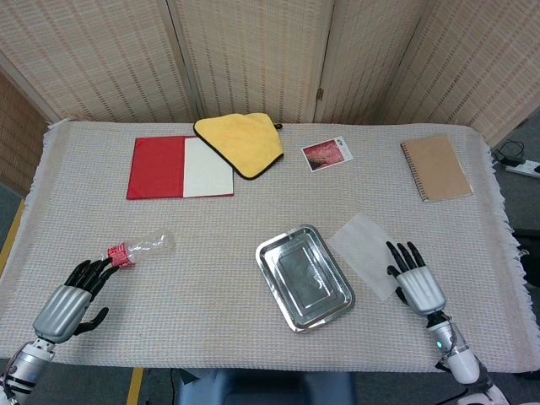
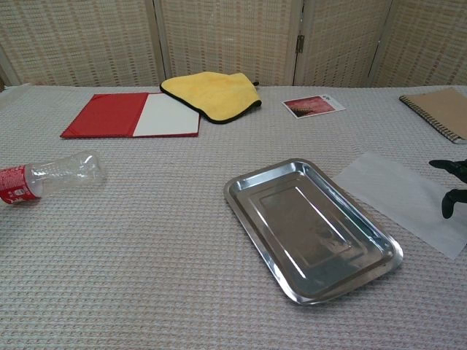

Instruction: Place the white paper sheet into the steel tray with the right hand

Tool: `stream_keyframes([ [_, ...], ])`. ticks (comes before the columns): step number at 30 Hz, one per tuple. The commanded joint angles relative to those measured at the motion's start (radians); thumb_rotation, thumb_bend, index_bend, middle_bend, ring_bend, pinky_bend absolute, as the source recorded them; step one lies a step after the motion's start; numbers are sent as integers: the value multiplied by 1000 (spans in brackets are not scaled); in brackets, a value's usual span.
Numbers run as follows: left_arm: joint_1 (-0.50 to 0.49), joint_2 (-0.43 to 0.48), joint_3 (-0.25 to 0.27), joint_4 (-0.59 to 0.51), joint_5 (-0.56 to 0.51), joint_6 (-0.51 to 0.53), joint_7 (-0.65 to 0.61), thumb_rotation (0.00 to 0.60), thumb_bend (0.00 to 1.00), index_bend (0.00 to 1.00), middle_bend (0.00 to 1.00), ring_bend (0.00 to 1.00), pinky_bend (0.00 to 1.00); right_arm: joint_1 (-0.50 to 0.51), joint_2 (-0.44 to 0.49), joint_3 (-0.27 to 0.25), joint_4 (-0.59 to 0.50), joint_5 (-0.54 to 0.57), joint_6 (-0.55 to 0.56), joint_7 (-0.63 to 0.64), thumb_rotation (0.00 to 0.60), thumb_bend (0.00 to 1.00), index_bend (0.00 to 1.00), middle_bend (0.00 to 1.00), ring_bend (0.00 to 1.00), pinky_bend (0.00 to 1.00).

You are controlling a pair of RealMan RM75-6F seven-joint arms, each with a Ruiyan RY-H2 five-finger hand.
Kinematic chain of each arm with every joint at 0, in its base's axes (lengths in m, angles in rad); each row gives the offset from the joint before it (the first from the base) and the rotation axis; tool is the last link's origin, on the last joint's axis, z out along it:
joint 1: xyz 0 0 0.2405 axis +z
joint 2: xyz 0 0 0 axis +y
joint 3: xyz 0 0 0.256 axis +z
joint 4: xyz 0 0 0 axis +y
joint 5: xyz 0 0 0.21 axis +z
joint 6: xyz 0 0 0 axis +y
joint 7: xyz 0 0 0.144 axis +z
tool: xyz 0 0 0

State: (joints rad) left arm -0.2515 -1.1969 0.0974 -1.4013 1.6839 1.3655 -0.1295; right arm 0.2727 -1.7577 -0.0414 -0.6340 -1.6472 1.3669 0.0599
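The white paper sheet (image 1: 367, 250) (image 2: 398, 193) lies flat on the cloth just right of the empty steel tray (image 1: 305, 277) (image 2: 310, 226). My right hand (image 1: 415, 282) rests at the sheet's near right edge, fingers spread and holding nothing; only its dark fingertips (image 2: 451, 169) show at the right edge of the chest view. My left hand (image 1: 69, 300) sits near the front left of the table, fingers apart, empty, a little short of the plastic bottle (image 1: 139, 248) (image 2: 47, 176).
A red and white folder (image 1: 180, 166), a yellow cloth (image 1: 241, 142), a photo card (image 1: 326, 153) and a brown spiral notebook (image 1: 435, 166) lie along the far half of the table. Woven screens stand behind.
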Motion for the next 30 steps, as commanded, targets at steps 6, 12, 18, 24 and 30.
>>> stream_keyframes([
  [6, 0, -1, 3, 5, 15, 12, -10, 600, 470, 45, 0, 0, 0, 16, -17, 2, 20, 5, -21, 18, 600, 580, 466, 0, 0, 0],
  [12, 2, 0, 3, 5, 17, 17, -12, 600, 470, 45, 0, 0, 0, 25, -37, 4, 34, 9, -24, 32, 600, 673, 553, 47, 21, 0],
  [18, 1, 2, 3, 6, 18, 17, -18, 600, 470, 44, 0, 0, 0, 20, -43, 11, 44, 4, 39, 80, 600, 692, 616, 108, 69, 0],
  [24, 2, 2, 5, 3, 21, 17, -18, 600, 470, 44, 0, 0, 0, 20, -43, 38, 42, 12, 107, 118, 600, 697, 625, 134, 90, 0],
  [30, 2, 5, 6, -1, 22, 17, -22, 600, 470, 44, 0, 0, 0, 36, -44, 115, 12, 53, 192, 153, 600, 697, 626, 150, 102, 0],
])
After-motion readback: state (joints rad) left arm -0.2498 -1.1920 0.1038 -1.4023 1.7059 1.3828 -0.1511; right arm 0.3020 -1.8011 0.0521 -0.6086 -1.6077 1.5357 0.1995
